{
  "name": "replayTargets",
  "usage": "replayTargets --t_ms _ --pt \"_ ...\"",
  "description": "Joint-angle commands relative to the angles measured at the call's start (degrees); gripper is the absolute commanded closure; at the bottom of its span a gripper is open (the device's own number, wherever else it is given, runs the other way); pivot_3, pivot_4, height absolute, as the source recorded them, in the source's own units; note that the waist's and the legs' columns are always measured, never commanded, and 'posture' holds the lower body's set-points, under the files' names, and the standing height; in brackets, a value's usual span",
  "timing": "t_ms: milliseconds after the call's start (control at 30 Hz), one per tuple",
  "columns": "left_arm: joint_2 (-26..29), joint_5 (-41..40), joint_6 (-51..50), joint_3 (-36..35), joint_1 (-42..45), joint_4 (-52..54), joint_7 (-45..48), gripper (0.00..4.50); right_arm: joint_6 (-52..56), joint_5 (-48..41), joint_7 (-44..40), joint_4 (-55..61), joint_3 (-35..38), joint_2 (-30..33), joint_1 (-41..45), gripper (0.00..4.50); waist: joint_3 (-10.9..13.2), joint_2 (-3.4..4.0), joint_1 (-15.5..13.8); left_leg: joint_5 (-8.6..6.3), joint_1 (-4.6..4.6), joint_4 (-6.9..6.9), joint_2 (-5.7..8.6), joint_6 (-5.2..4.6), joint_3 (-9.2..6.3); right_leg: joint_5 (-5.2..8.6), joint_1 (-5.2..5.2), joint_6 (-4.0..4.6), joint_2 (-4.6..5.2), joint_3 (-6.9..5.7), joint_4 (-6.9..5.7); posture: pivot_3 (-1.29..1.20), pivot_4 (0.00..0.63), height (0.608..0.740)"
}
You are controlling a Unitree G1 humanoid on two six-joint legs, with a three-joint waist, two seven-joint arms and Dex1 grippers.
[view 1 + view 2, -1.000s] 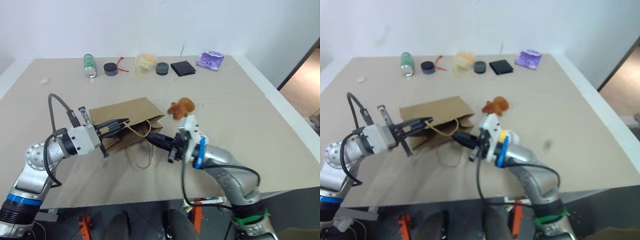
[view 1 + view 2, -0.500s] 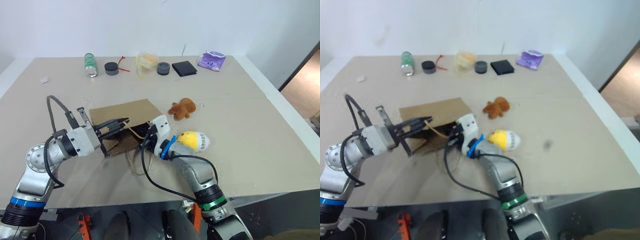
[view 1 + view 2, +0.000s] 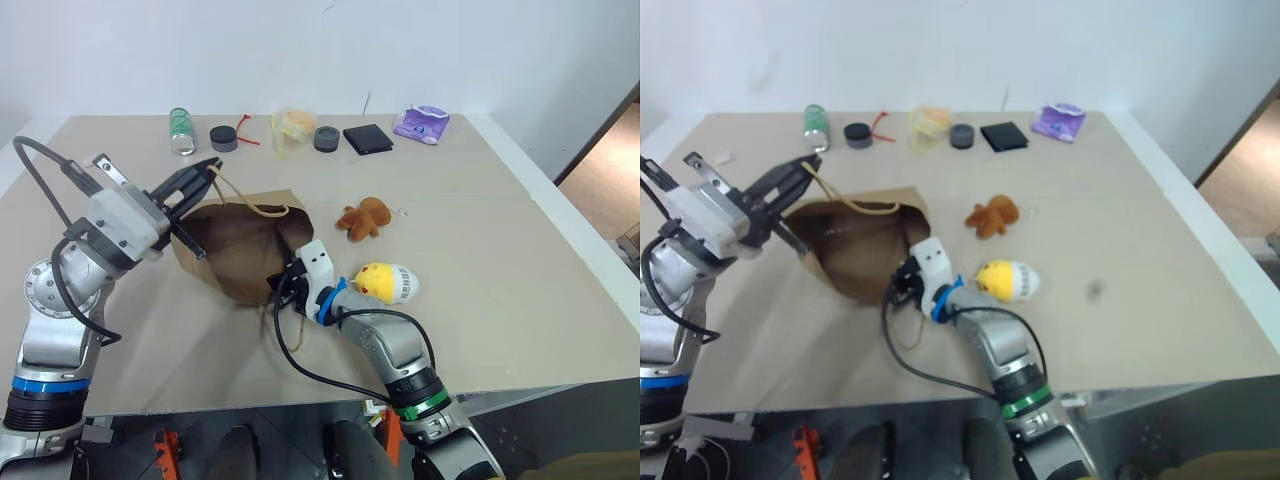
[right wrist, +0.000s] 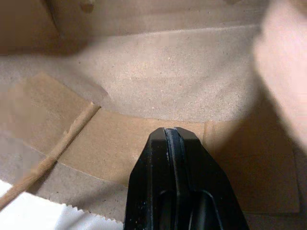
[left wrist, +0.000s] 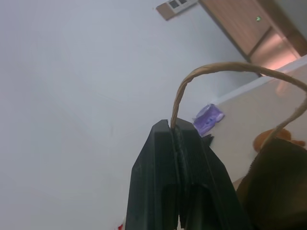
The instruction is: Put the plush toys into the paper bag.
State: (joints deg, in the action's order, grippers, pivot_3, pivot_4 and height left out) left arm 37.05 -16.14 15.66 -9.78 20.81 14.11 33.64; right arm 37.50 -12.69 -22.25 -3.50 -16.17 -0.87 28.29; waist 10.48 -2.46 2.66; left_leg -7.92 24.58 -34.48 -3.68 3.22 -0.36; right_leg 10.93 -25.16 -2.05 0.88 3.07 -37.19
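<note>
The left gripper has its jaws pressed tight together on one twisted-paper handle of the paper bag, the loop rising out from between the fingertips. That arm is raised at the left of the worktop, its wrist angled upward and pointing toward the right, so the handle pulls the bag's upper lip up and the mouth gapes, dark inside. The right gripper also has its jaws closed flat with nothing between them; they sit at the lower edge of the bag's mouth, against the brown paper, with the second handle lying beside them. The right forearm reaches in low across the worktop from the near edge, bent toward the left. Just beside that forearm, on the side away from the bag, lies the yellow chick. The brown bear lies farther back, apart from the bag and the chick. Along the far edge stand a green bottle, two dark round pieces, a clear bag, a black wallet and a purple packet.
</note>
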Motion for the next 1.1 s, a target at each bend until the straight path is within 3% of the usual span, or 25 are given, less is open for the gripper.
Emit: replayTargets --t_ms 33,300,367,533,567,667,767,867,1100 --pt "-0.46 0.35 -0.34 -2.63 2.22 2.68 -2.57 4.5 1.58 0.88 -0.03 -0.98 -0.7 0.16 -0.36 4.46 -0.01 -0.01 0.01 0.0 -0.01 0.0 0.0 0.0 0.01 0.0 0.01 0.0 0.0 0.01 0.0 0.0 0.15 0.74" --pt "-1.59 1.41 -0.37 -1.08 -0.11 3.95 -2.64 4.5 -4.48 0.85 -2.1 -0.22 -0.6 -0.39 -0.39 4.46 -0.01 -0.01 0.1 0.0 0.0 0.01 0.0 0.0 0.01 0.0 -0.02 0.0 -0.01 0.01 0.0 0.0 0.15 0.74" --pt "-1.98 1.64 0.09 -0.25 -2.61 4.6 -1.63 4.5 -10.35 -0.48 -5.83 2.59 -0.49 -0.09 -0.96 4.46 0.0 -0.01 0.09 0.0 0.03 0.03 0.0 0.01 0.02 0.0 -0.04 0.0 -0.01 0.04 0.0 0.0 0.15 0.74" --pt "-2.61 3.24 3.64 1.59 -8.16 5.62 0.95 4.5 -13.31 -6.97 -15.03 12.61 2.77 4.43 -3.28 4.46 0.01 0.0 0.05 -0.01 0.1 0.05 0.0 0.0 0.01 0.01 -0.1 0.0 0.0 0.04 0.03 0.0 0.15 0.74" --pt "-2.73 3.47 4.3 1.77 -9.11 5.46 1.37 4.5 -12.69 -8.83 -16.8 14.7 3.68 5.88 -3.61 3.81 0.0 -0.01 0.05 -0.01 0.1 0.05 0.0 0.01 0.02 0.01 -0.09 0.0 0.01 0.04 0.06 0.0 0.15 0.74" --pt "-3.0 3.77 5.39 1.83 -10.31 4.84 1.72 4.5 -8.75 -16.24 -22.13 21.84 7.5 11.31 -3.98 2.81 0.01 0.0 -0.12 -0.01 0.1 0.03 0.01 0.01 0.01 0.01 -0.08 0.0 0.03 0.03 0.06 0.0 0.15 0.74" --pt "-3.08 3.84 6.07 1.53 -10.43 4.14 1.84 4.5 -0.58 -24.51 -27.14 25.08 13.82 21.49 -1.63 1.3 0.02 0.02 -0.13 -0.02 0.09 0.02 0.01 0.02 0.04 0.01 -0.07 0.0 0.09 0.02 0.07 0.0 0.15 0.74" --pt "-3.04 3.94 6.82 1.47 -10.92 4.02 2.05 4.5 1.3 -23.83 -29.51 21.28 17.25 31.05 0.9 0.09 0.04 0.05 -0.13 -0.02 0.07 0.0 0.04 0.02 0.14 0.01 -0.06 0.01 0.2 0.02 0.15 0.0 0.15 0.74" --pt "-2.89 3.58 7.38 1.16 -10.81 3.84 2.16 4.5 -1.49 -14.45 -33.66 7.91 14.33 43.18 1.56 0.09 0.04 0.05 -0.08 -0.07 0.06 -0.01 0.08 -0.06 0.15 0.01 -0.09 0.02 0.19 0.03 0.18 0.0 0.15 0.74"
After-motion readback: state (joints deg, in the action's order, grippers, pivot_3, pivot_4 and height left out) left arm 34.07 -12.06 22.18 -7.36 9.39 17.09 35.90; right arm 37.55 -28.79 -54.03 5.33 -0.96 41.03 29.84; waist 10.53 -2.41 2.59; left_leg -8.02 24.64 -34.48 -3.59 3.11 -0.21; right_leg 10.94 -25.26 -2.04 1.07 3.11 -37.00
